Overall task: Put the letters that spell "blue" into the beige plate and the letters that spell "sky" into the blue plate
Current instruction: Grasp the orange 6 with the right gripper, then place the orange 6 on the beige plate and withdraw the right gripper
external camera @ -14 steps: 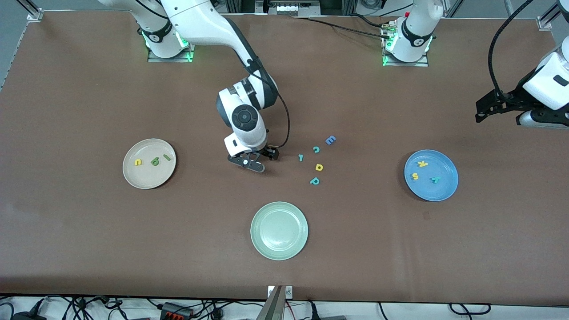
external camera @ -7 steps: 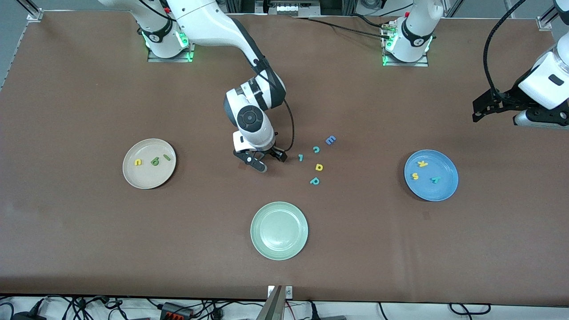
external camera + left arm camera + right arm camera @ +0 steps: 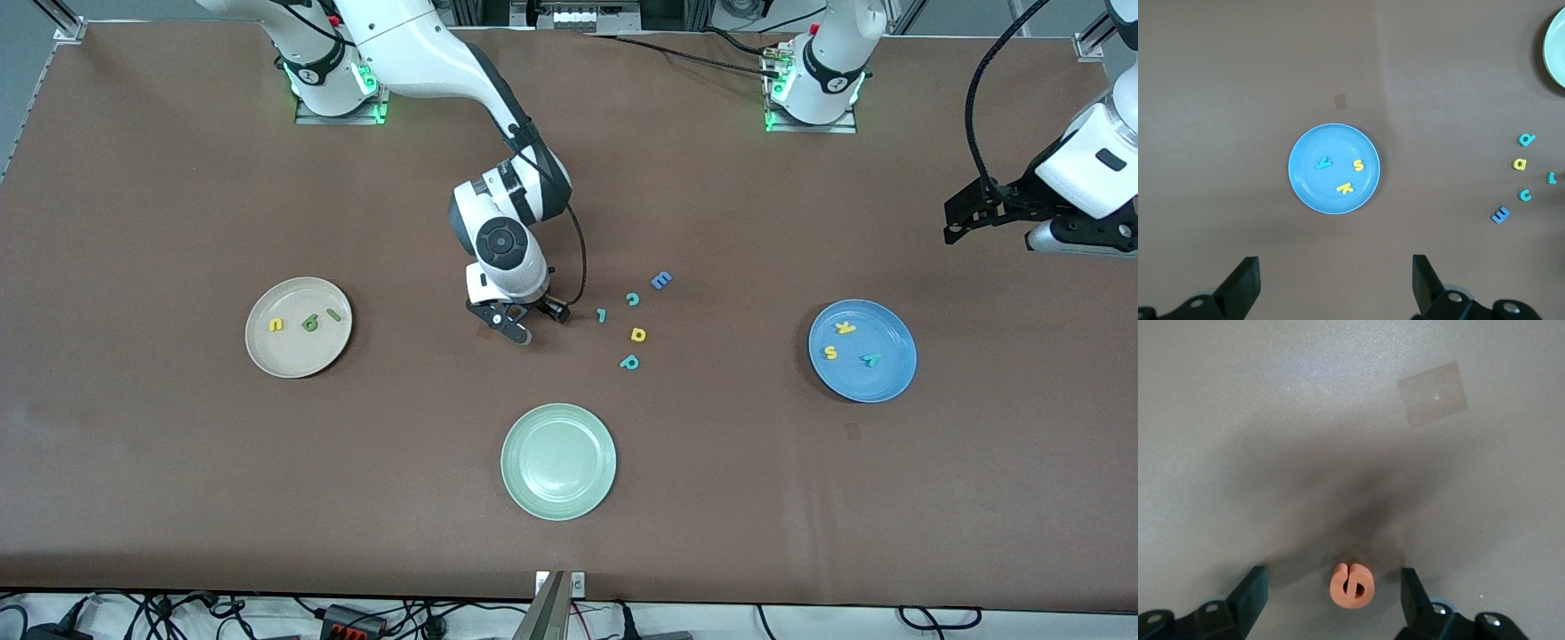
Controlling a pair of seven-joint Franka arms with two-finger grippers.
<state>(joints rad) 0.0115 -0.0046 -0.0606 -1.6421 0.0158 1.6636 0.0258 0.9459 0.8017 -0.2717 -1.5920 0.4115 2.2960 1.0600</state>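
A robotics lab: two white arms are bolted by base plates along one edge of a brown-covered table, aluminium framing stands at its corners, and cables tangle below the opposite edge.

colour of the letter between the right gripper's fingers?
Orange: the e lies on the table between the right gripper's open fingers, clearest in the right wrist view.

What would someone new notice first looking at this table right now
Probably the right gripper low over the middle of the table, its fingers open around a small orange letter e. Next, the blue plate toward the left arm's end, holding yellow s, yellow k and teal y, and the beige plate toward the right arm's end with three letters. The left gripper waits open, high above the blue plate.
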